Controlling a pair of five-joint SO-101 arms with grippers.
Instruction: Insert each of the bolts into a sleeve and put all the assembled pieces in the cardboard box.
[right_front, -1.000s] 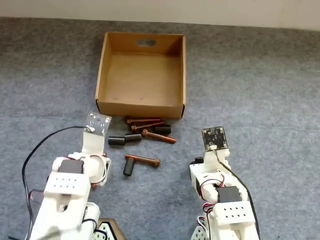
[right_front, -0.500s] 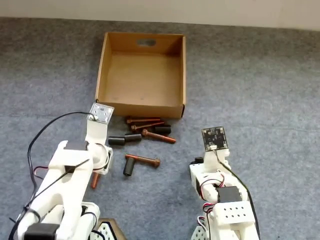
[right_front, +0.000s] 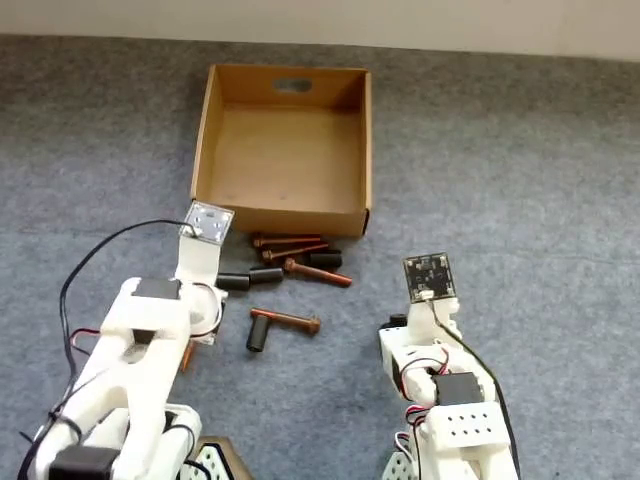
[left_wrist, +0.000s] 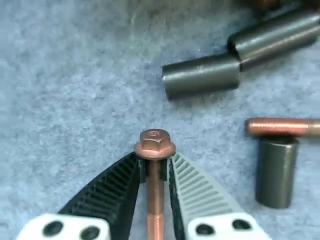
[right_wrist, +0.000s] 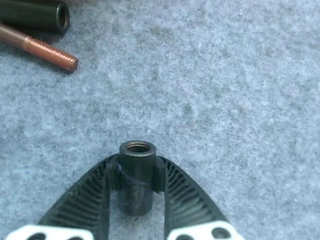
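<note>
My left gripper (left_wrist: 155, 160) is shut on a copper bolt (left_wrist: 155, 145), head outward, just above the carpet. In the high view this bolt (right_front: 187, 355) pokes out beside the left arm (right_front: 150, 340). My right gripper (right_wrist: 136, 167) is shut on a black sleeve (right_wrist: 136, 175), its open end facing outward. The right arm (right_front: 435, 370) stands at the front right. Loose bolts (right_front: 318, 272) and black sleeves (right_front: 233, 282) lie in front of the cardboard box (right_front: 280, 218). One bolt (right_front: 285, 319) touches a sleeve (right_front: 257, 335).
The open cardboard box has nothing inside it and stands at the back, left of centre. Grey carpet covers the whole table. A black cable (right_front: 90, 270) loops from the left arm's wrist. Bare carpet lies to the right of the box.
The left arm has stretched a little toward the box with the bolt in its gripper. The right arm has kept still.
</note>
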